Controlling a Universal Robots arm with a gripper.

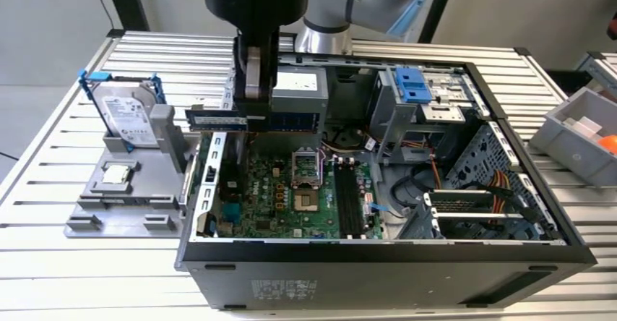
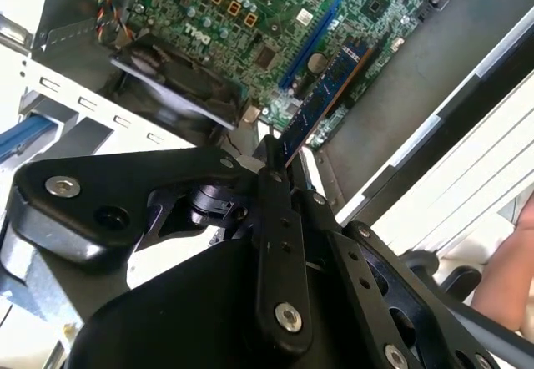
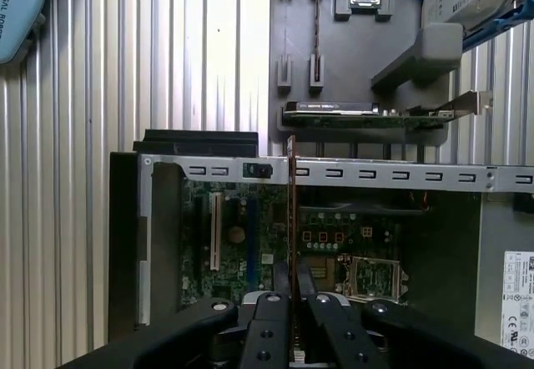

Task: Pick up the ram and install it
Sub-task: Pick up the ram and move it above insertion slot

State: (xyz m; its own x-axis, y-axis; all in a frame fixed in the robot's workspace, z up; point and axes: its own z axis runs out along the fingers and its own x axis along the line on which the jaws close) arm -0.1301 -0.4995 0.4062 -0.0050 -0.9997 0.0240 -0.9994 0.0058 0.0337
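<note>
My gripper [image 1: 253, 115] is shut on the ram [image 1: 217, 121], a long dark blue-green stick held level and on edge. It hangs above the back left corner of the open computer case [image 1: 386, 252], over the green motherboard [image 1: 279, 194]. The black memory slots [image 1: 349, 191] lie lower and toward the exterior view's right of the stick. In the second wrist view the ram [image 2: 329, 89] juts out from between the fingers [image 2: 271, 169] toward the board. The first wrist view shows the ram [image 3: 291, 210] edge-on, crossing the case's wall.
A grey fixture [image 1: 121, 198] beside the case carries a hard drive [image 1: 130, 111] in a blue frame and a small silver processor chip [image 1: 117, 174]. A card [image 3: 367, 117] rests in the fixture. A grey bin [image 1: 579, 137] stands at the exterior view's right. A person's arm [image 2: 509, 285] is nearby.
</note>
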